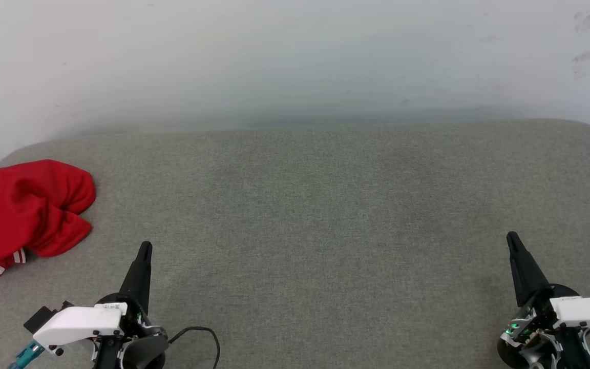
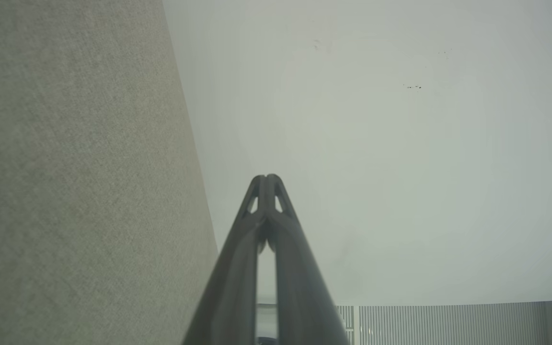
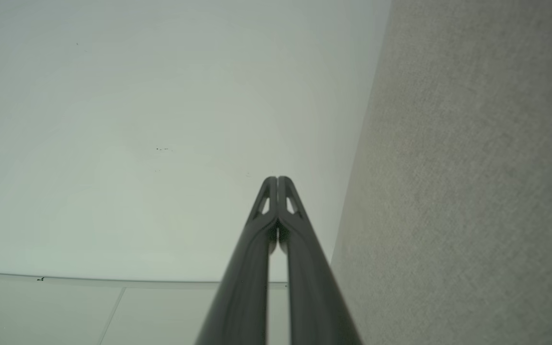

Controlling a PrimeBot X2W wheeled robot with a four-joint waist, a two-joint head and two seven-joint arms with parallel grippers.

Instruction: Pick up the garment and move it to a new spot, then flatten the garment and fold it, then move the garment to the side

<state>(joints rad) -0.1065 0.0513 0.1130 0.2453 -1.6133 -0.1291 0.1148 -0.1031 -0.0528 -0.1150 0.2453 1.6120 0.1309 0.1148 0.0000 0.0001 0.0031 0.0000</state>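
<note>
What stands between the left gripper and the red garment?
Nothing visible does. Only bare grey surface lies between the left gripper and the crumpled garment, which lies apart at the surface's left edge.

We are seeing the garment (image 1: 26,212), a red shirt, lying crumpled in a loose heap at the far left edge of the gray fabric surface (image 1: 300,205). A white sleeve edge with red-and-white striped trim is poking out beneath its near side.
</note>
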